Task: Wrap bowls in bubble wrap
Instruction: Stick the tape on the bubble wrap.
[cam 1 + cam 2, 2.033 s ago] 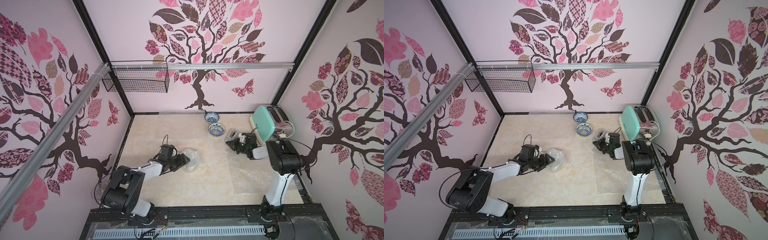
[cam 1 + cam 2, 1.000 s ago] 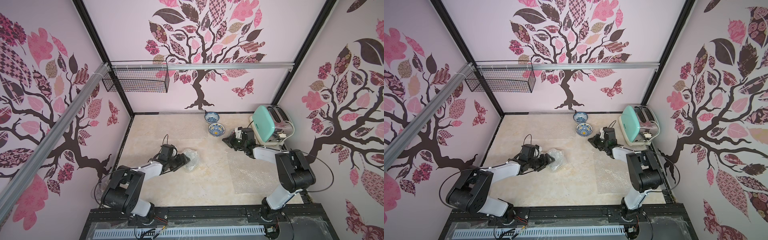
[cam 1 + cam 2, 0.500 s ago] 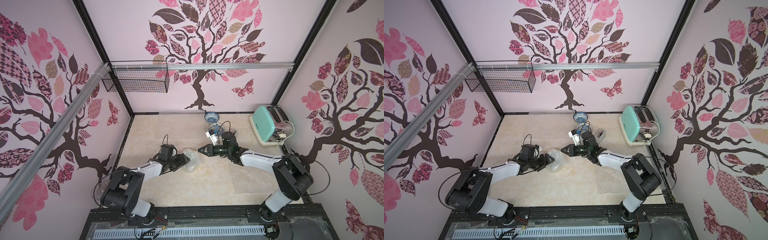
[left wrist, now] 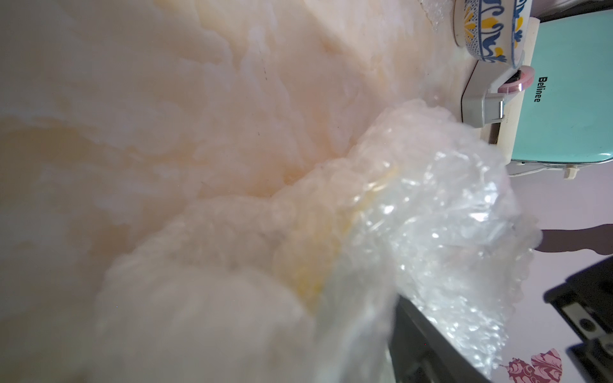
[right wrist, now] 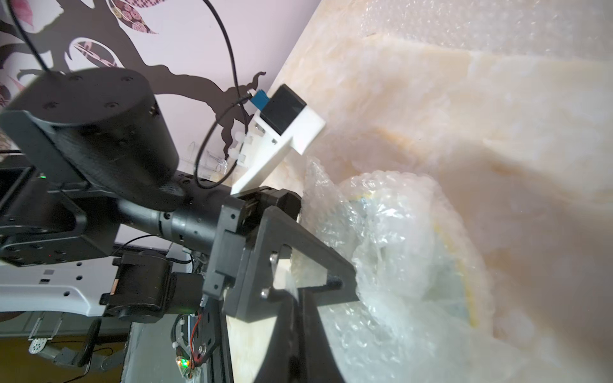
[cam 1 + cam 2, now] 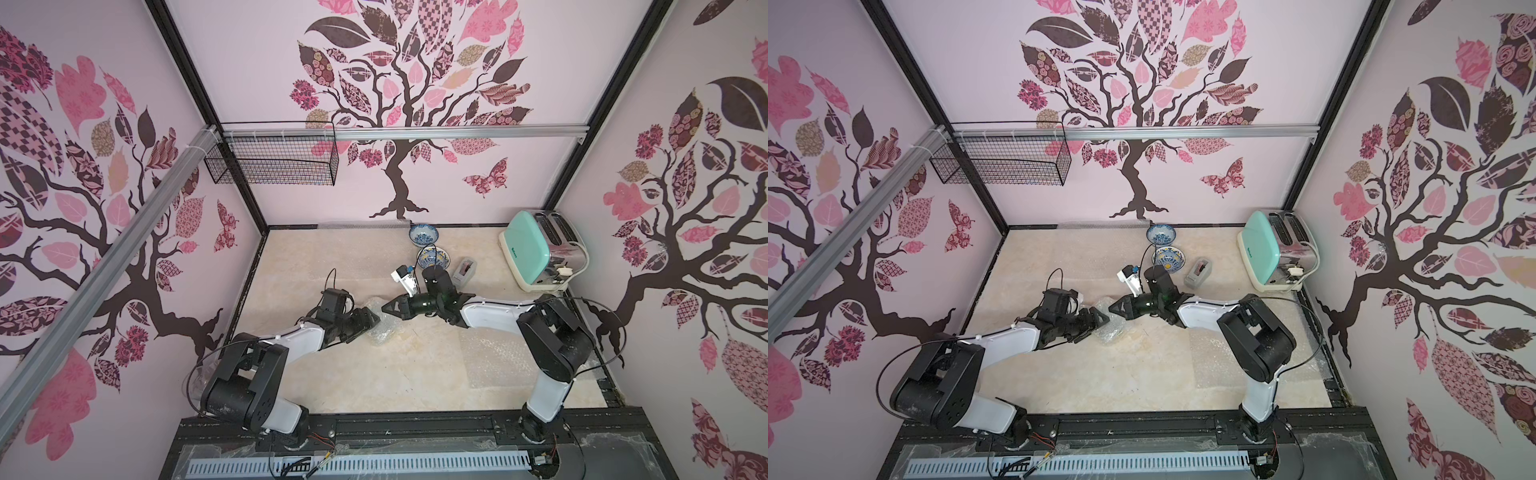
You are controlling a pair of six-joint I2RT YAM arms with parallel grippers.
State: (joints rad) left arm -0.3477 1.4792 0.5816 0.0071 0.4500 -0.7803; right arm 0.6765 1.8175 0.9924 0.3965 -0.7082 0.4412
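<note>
We see the wrapped bowl (image 4: 308, 282) under the bubble wrap (image 4: 431, 232) only as blurred yellow streaks; its pattern is unreadable. The blue-and-yellow bowl (image 4: 487, 30) and the toaster (image 4: 564, 109) are cut off by the left wrist view's edges. In both top views the bubble wrap does not hide the fingertips of the left hand (image 6: 374, 323).

bubble wrap bundle (image 4: 431, 215) clear-whitish, yellow showing through; far bowl (image 6: 422, 235) blue-white pattern; near bowl (image 6: 438, 259) blue, yellow accents; toaster (image 6: 524, 245) mint; table (image 6: 332, 386) cream marble

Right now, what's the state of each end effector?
Left end effector: part open, at the crumpled clear bubble-wrap bundle.
Right end effector: closed, nothing visibly held.
</note>
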